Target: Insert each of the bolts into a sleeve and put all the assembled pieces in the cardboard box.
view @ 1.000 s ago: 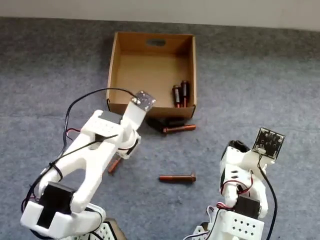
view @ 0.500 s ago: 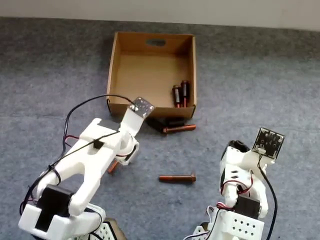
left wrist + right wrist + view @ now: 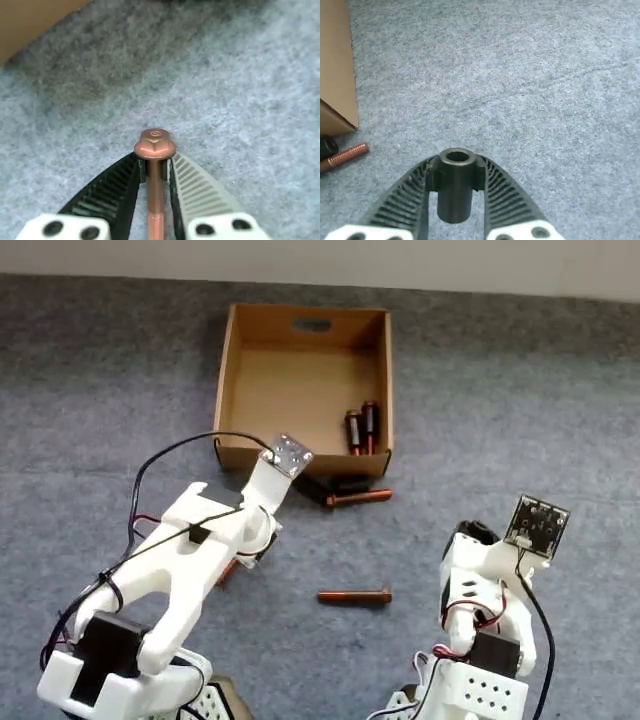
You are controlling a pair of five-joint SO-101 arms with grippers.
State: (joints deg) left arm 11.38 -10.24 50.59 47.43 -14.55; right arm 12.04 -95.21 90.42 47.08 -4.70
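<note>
Your left gripper (image 3: 155, 165) is clamped on a copper-coloured bolt (image 3: 155, 146), its fingers pinching the shank just under the flanged head. The head points away from the wrist and the shank runs back between the fingers. Your right gripper (image 3: 456, 162) is closed around a black sleeve (image 3: 455, 200), gripped across its body with the open bore facing out past the fingertips.

Treat both parts as small, light and fully rigid, since neither will give under pressure. The bolt's shank looks round and smooth, so it can probably pivot or slide along the ribbed fingers if its end meets resistance. A hold close to the head, as you have now, should resist that best. The sleeve is a plain smooth cylinder that would likely twist in the grip if pushed off-axis, so keep your hold near the mouth and line the two axes up before pressing.

A second loose bolt (image 3: 355, 595) lies on the grey cloth (image 3: 520, 390) between your two grippers. A third bolt (image 3: 342, 156) lies to the left of the right gripper, touching a dark sleeve end (image 3: 326, 147) beside the near wall of the cardboard box (image 3: 228, 370). Two finished pieces (image 3: 361, 427) lie inside the box, which sits just ahead of the left gripper
</note>
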